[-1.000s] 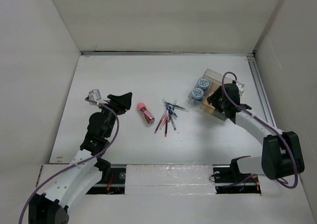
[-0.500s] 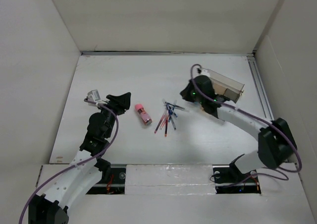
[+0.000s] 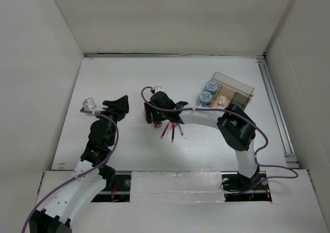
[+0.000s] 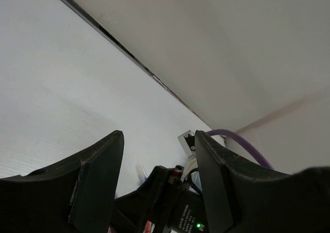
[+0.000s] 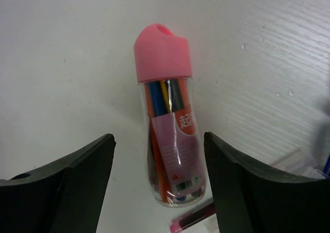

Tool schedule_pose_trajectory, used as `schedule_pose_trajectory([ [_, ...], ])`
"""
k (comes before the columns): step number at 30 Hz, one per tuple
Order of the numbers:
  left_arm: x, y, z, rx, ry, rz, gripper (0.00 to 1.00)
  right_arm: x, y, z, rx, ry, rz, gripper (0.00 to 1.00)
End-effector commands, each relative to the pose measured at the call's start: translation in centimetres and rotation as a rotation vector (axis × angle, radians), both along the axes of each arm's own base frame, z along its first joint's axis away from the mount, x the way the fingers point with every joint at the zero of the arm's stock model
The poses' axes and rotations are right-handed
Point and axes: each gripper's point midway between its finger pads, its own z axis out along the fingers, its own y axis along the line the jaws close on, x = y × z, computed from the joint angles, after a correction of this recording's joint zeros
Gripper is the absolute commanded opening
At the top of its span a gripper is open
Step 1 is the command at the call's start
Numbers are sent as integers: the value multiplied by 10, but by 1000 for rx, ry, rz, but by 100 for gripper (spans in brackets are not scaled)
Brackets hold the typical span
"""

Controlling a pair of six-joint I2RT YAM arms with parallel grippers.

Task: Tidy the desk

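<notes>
Right fingers (image 5: 77, 181) are spread wide, one on each side of the pink-capped tube (image 5: 166, 135), which lies flat on the worktop (image 5: 62, 63); they grip nothing yet. That is the change to note. A second ago this arm was over at the tray (image 3: 234, 91) on the far right, and it has since swung across the pens (image 3: 172, 129) to the middle-left. The tray shows two blue-lidded tubs (image 3: 209, 92) in its left part, so I judge your business there is finished and the tube is your next pick.

Left fingers (image 4: 98, 176) are also apart with nothing between them, hovering over bare worktop on the left, and that arm has hardly shifted. The worktop spans the whole scene under both arms, with the tube and the loose pens still out near its middle.

The tube lies lengthwise between the right fingers, cap away from the wrist, so closing should catch its sides. One pen lies just beside the tube's base; watch you don't drag it along.
</notes>
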Motion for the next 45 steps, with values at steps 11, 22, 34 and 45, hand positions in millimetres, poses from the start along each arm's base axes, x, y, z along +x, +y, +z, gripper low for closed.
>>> schedule_pose_trajectory([
  [11, 0, -1, 7, 0, -20, -1, 54, 1, 19, -28, -44, 53, 42, 28],
  [22, -1, -12, 11, 7, -34, -64, 53, 47, -55, 111, 301, -106, -209, 8],
  [34, 5, -22, 6, 41, -25, -104, 54, 17, -335, 112, 216, -204, -984, 9],
  [45, 9, -28, 2, 54, -6, -129, 54, 17, -416, 82, 147, -163, -1152, 11],
])
